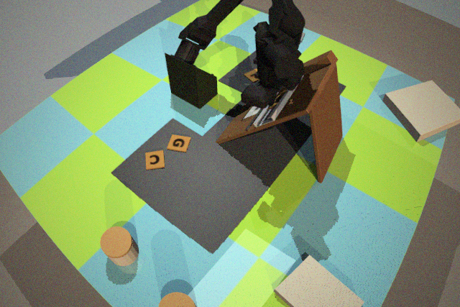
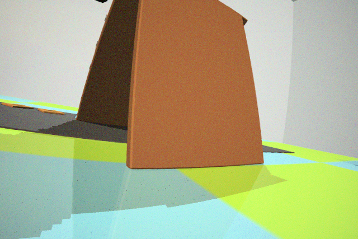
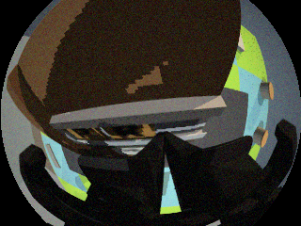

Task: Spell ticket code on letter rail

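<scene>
The brown slanted board (image 1: 233, 133) (image 2: 196, 85) (image 3: 141, 47) stands like a tent. Its grey letter rail (image 1: 280, 106) (image 3: 141, 110) runs across the front face. At least two orange tiles show partly inside the rail in the wrist view, in shadow, with letters unreadable. My gripper (image 3: 163, 136) is shut and empty, with its fingertips close in front of the rail; in the top view the arm hides them. Tile C (image 1: 149, 165) and tile G (image 1: 179, 149) lie flat on the dark mat. Another tile (image 1: 249, 75) lies partly behind the arm. The ticket's code is not legible.
The dark grey mat (image 1: 192, 188) extends under the board. Two orange-topped cylinders (image 1: 116, 242) (image 1: 177, 300) stand at the front left. One pale block (image 1: 423, 108) is at the right and another pale block (image 1: 319, 285) at the front. The arm's black base (image 1: 189, 84) stands behind the mat.
</scene>
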Controlling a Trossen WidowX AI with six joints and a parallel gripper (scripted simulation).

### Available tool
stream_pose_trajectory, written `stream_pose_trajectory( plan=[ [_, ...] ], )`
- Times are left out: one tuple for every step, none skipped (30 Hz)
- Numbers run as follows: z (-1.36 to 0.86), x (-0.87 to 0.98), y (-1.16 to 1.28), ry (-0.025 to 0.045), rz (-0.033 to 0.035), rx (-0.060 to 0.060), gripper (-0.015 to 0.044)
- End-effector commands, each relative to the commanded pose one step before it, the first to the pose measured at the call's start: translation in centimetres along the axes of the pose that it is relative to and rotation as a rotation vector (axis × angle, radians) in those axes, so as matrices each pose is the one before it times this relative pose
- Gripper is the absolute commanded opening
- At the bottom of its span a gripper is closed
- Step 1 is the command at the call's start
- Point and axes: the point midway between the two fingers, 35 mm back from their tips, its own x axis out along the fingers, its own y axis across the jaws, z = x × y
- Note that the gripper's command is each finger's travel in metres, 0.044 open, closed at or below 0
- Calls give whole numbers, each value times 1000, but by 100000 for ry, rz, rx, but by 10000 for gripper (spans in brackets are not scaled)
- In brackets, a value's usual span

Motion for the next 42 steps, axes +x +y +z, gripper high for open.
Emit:
stream_pose_trajectory(
  plan=[
    [281, 160, 33, -390, 165, 7, 0],
    [32, 38, 0, -2, 1, -2, 0],
    [32, 38, 0, -2, 1, -2, 0],
    [32, 38, 0, -2, 1, -2, 0],
    [32, 38, 0, -2, 1, -2, 0],
    [32, 38, -1, -2, 1, -2, 0],
    [32, 38, -1, -2, 1, -2, 0],
    [33, 38, -1, -2, 1, -2, 0],
    [33, 38, -1, -2, 1, -2, 0],
    [33, 38, -1, -2, 1, -2, 0],
    [33, 38, -1, -2, 1, -2, 0],
    [33, 38, -1, -2, 1, -2, 0],
    [33, 38, -1, -2, 1, -2, 0],
    [41, 47, -1, -2, 2, -2, 0],
    [33, 38, -1, -2, 2, -2, 0],
    [11, 13, 0, -1, 1, -1, 0],
    [-10, -4, 0, 0, 0, 0, 0],
    [-17, -7, 2, 1, 0, 1, 0],
    [-25, -12, 7, 1, 0, 1, 0],
    [-30, -14, 13, 1, 0, 2, 0],
    [-30, -15, 19, 1, 0, 2, 0],
    [-33, -18, 28, 2, 1, 2, 0],
    [-32, -18, 35, 2, 1, 2, 0],
    [-27, -16, 37, 2, 1, 2, 0],
    [-27, -16, 47, 2, 2, 2, 0],
    [-21, -11, 45, 1, 2, 2, 0],
    [-15, -6, 39, 1, 2, 1, 0],
    [-11, -2, 34, 1, 1, 1, 0],
    [-9, 1, 32, 1, 1, 1, 0],
    [-8, 3, 31, 0, 2, 1, 0],
    [-7, 5, 31, 0, 2, 1, 0],
    [-6, 6, 32, 0, 2, 1, 0],
    [-6, 8, 32, 0, 2, 1, 0],
    [-5, 9, 33, 0, 2, 1, 0],
    [-5, 10, 33, 0, 2, 1, 0],
    [-5, 10, 34, 0, 2, 1, 0],
    [-4, 11, 34, 0, 2, 1, 0],
    [-4, 11, 34, 0, 2, 1, 0],
    [-3, 11, 33, 0, 2, 1, 0],
    [-3, 11, 33, 0, 2, 1, 0],
    [-3, 11, 33, 0, 2, 1, 0],
    [-2, 11, 33, 0, 2, 1, 0]
  ],
)
